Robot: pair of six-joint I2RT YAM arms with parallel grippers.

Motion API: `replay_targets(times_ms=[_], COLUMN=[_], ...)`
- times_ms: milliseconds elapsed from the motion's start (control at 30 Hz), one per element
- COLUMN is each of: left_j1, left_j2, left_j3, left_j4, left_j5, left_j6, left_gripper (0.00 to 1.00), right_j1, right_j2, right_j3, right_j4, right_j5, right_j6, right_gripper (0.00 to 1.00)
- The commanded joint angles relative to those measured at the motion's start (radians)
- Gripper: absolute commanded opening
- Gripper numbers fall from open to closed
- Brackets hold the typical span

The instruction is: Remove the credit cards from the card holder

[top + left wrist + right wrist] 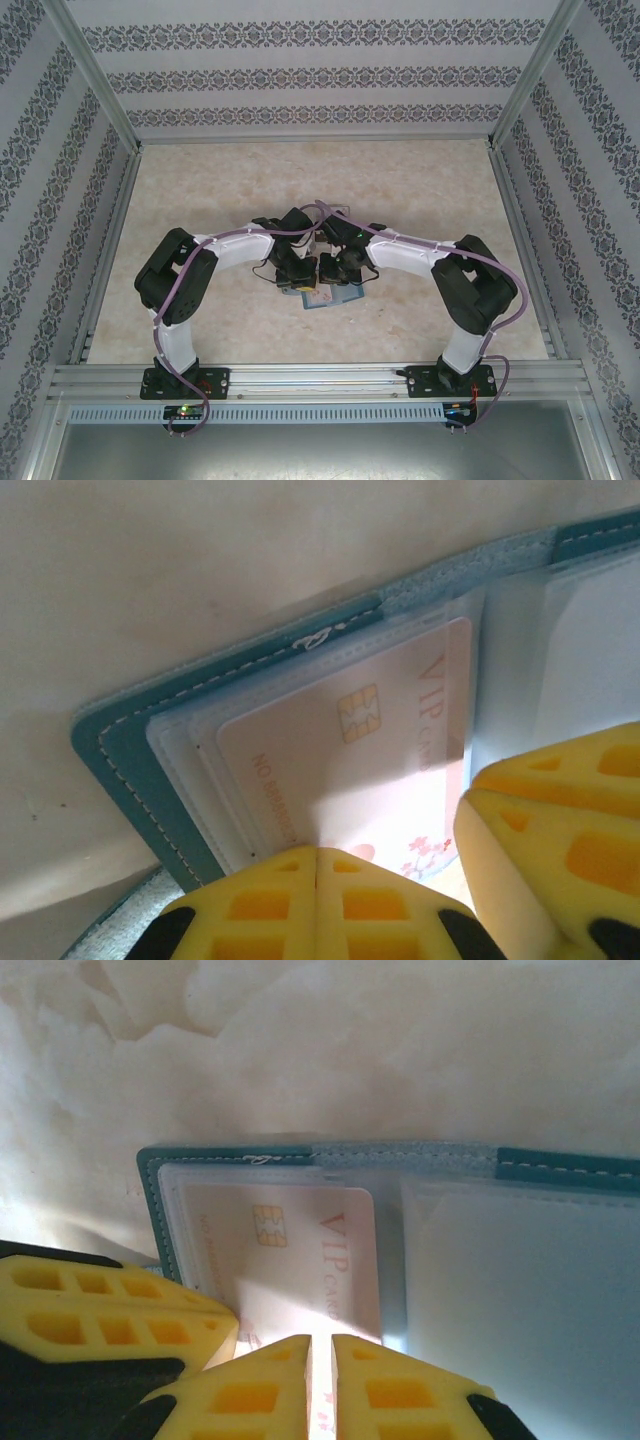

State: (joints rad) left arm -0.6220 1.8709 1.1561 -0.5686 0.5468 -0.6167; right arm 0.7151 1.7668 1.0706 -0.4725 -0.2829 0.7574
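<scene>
Two grippers crowd one open page of the card holder [118,748], which lies flat on the pale table [150,570] midway between the two arm bases, teal cover down and clear sleeves up.

On the left, the left gripper [316,865] has its yellow fingers pressed tight together, tips at the near edge of the left page. Whether they pinch the sleeve [185,755] or merely rest against it cannot be told.

Next comes the credit card [330,770], pale pink, tucked in that sleeve. Its gold chip sits toward the far end, with "VIP" in orange-red beside it and smaller letters below that look like "CARD". Along the other side runs a number beginning "NO.BH88", the rest hidden. Going by the lettering, the long axis probably runs straight from the far stitched edge toward the fingers.

To the right, the right gripper [320,1345] is all but closed, a thin slit left between its pads. The card's near end shows through that slit, flat in its sleeve and not pinched there. Beyond it the right-hand page lies blank and frosted.

Both grippers are at the card's near end, so neither is nearer. The coming pull likely goes straight back along the card's length, away from the far edge, while the left fingers steady the holder.
</scene>
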Motion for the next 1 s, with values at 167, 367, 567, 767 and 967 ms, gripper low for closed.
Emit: replay_targets(times_ms=[167, 367, 567, 767, 967], left_j1=[-0.009, -0.009, -0.009, -0.009, -0.009], left_j2=[0.019, 0.021, 0.020, 0.014, 0.004], left_j3=[-0.004, -0.009, -0.010, -0.004, 0.016], left_j4=[-0.010, -0.009, -0.013, -0.018, -0.028], left_j5=[-0.007, -0.010, -0.013, -0.015, -0.013], left_j6=[0.004, 0.006, 0.009, 0.008, 0.006], left_gripper=[0.03, 0.03, 0.02, 0.02, 0.02], right_j1=[-0.010, -0.011, -0.010, -0.011, -0.016], right_j2=[0.041, 0.042, 0.024, -0.004, -0.032], right_j3=[-0.018, -0.013, -0.006, -0.015, -0.018], right_j4=[0.009, -0.029, -0.066, -0.027, -0.033], right_j5=[-0.009, 0.037, 0.074, 0.021, 0.028], right_j6=[0.008, -0.005, -0.018, -0.004, -0.004], right_gripper=[0.16, 0.23, 0.27, 0.28, 0.28])
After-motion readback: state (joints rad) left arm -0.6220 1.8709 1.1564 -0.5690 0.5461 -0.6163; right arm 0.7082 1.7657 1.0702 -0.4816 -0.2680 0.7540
